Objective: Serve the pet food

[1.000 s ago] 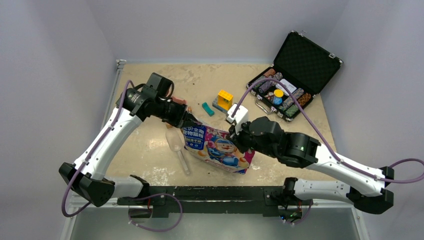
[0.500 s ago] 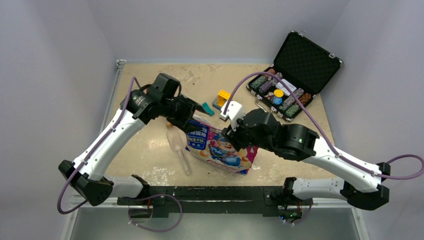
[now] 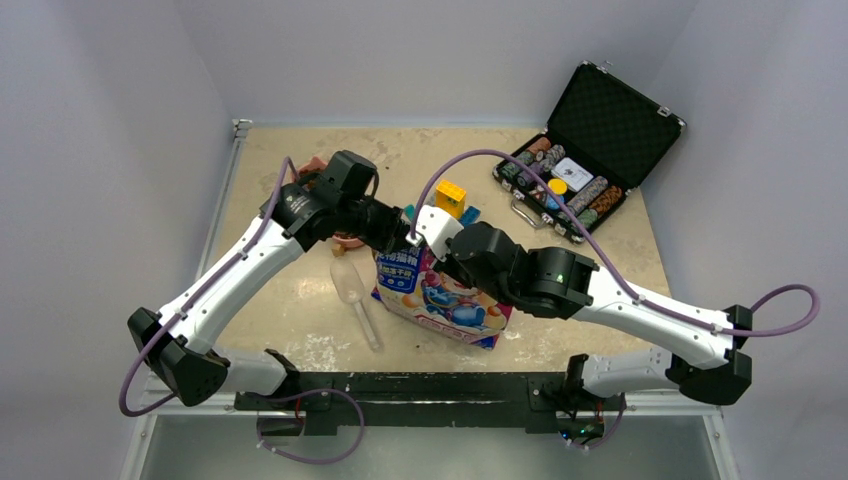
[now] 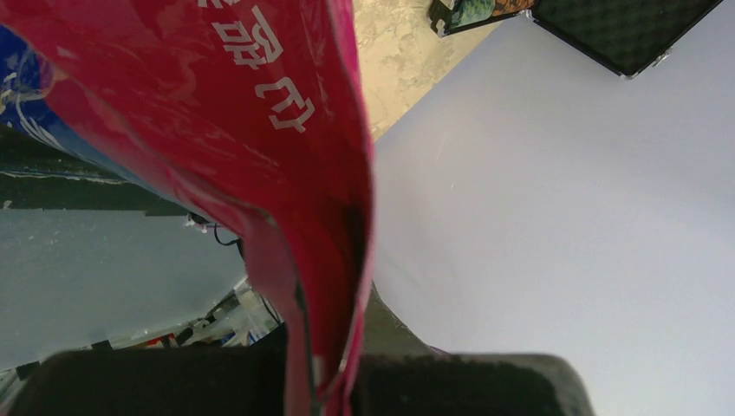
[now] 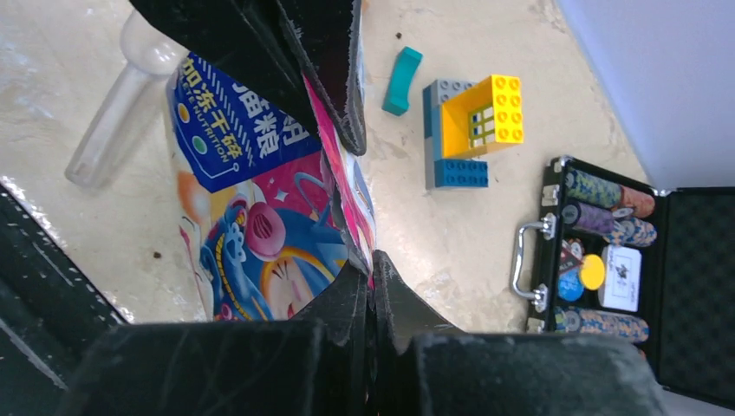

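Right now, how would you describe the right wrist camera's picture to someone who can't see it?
The right gripper is shut on the top edge of a pink-and-blue pet food bag, with the left gripper pinching the same edge further along. On the table beyond lie a clear scoop, a teal block, toy bricks and an open poker chip case.

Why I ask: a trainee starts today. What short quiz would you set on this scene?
1. True or false: the left gripper and the right gripper are both shut on the pet food bag.
2. What lies on the table just left of the bag in the top view? A) clear plastic scoop B) metal fork C) loose poker chip
3. Is the poker chip case open or closed?
Key: 1 true; 2 A; 3 open.
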Available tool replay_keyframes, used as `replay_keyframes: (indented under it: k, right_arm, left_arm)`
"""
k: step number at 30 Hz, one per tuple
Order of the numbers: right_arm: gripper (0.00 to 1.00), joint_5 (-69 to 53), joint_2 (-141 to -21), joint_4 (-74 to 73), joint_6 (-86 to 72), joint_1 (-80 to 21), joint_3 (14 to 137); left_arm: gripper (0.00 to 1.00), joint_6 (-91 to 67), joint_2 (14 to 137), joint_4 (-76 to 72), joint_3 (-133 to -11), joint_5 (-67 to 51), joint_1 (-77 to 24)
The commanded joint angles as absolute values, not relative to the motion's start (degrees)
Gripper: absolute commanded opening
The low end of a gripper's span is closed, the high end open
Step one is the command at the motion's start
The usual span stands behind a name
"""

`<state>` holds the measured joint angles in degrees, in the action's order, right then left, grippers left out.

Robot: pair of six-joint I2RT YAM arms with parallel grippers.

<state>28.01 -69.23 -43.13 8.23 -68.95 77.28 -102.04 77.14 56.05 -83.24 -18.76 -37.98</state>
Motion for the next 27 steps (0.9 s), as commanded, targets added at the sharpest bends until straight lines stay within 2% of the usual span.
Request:
replay_keyframes:
  k: [1, 5, 7, 15, 17, 19, 21, 23, 25, 27]
  right_arm:
    - [0.0, 28.1, -62.5, -40.9, 4.5, -68.1, 74.5]
    - [0.0, 15.8, -53.8, -41.9, -4.4, -63.1, 68.7]
    - [0.0, 14.4, -51.8, -40.8, -6.4, -62.2, 66.7]
    - [0.0, 10.8, -57.4, -40.8, -1.2, -62.1, 72.8]
    - [0.03, 10.1, -59.3, -41.6, 0.6, -62.2, 74.4]
    - [0.15, 9.4, -61.0, -42.5, 2.7, -62.3, 75.5]
    - [0.26, 8.9, -61.9, -42.3, 3.9, -62.5, 75.7]
    - [0.33, 9.2, -62.1, -41.3, 4.9, -63.1, 75.6]
    - [0.39, 9.8, -62.7, -40.4, 5.8, -63.9, 75.5]
    - [0.42, 9.9, -64.1, -40.3, 6.7, -64.4, 76.3]
  left_arm:
    - [0.0, -104.1, 73.8, 55.0, -82.1, -19.2, -35.9]
    - [0.0, -102.4, 68.4, 57.3, -80.8, -17.6, -29.9]
    - [0.0, -102.5, 67.5, 57.6, -79.7, -17.7, -29.3]
    - [0.0, -102.9, 70.0, 53.3, -79.8, -19.5, -32.4]
    - [0.19, -102.3, 70.6, 52.0, -80.4, -19.8, -33.1]
    - [0.36, -101.3, 70.8, 52.2, -81.3, -19.0, -33.4]
    - [0.46, -100.0, 70.6, 53.4, -82.1, -18.0, -33.4]
    - [0.62, -98.6, 70.2, 53.8, -82.5, -16.5, -33.4]
    - [0.74, -96.5, 69.8, 55.1, -83.6, -15.0, -33.3]
    - [0.8, -94.6, 69.5, 57.2, -84.7, -13.6, -32.9]
